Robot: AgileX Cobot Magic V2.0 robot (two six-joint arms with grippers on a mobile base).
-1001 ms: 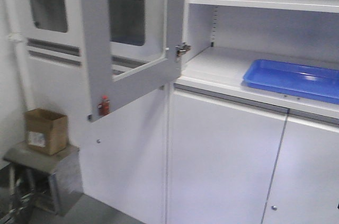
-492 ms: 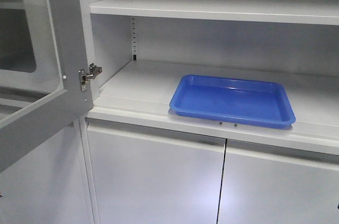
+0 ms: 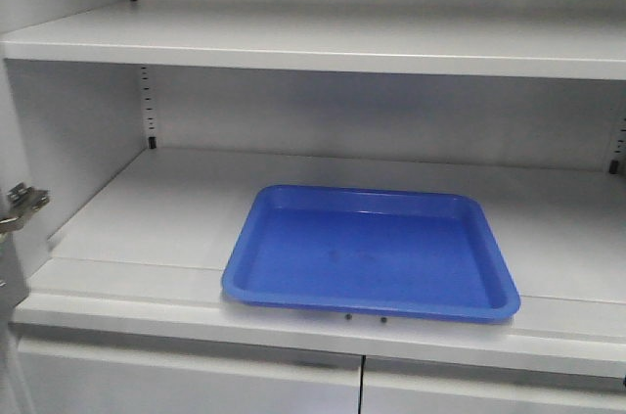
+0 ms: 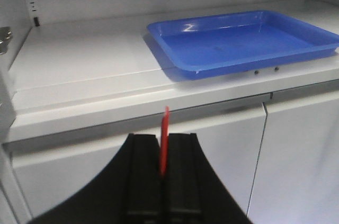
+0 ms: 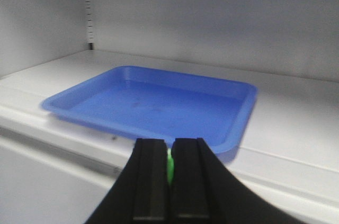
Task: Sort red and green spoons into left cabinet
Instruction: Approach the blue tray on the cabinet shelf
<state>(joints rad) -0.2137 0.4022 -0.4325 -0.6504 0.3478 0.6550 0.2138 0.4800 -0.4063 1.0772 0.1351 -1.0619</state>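
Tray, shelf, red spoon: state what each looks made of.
The tray is probably plastic: glossy blue, with white glints and a moulded, rounded rim.
The shelf is likely painted sheet metal: flat, matte pale grey, with a thin straight front edge.
The red spoon is probably plastic too: thin and evenly bright red, though only a sliver shows.

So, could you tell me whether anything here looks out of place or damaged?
Nothing stands out. The blue tray lies flat and empty on the cabinet shelf; the left gripper holds the red spoon, the right gripper the green spoon.
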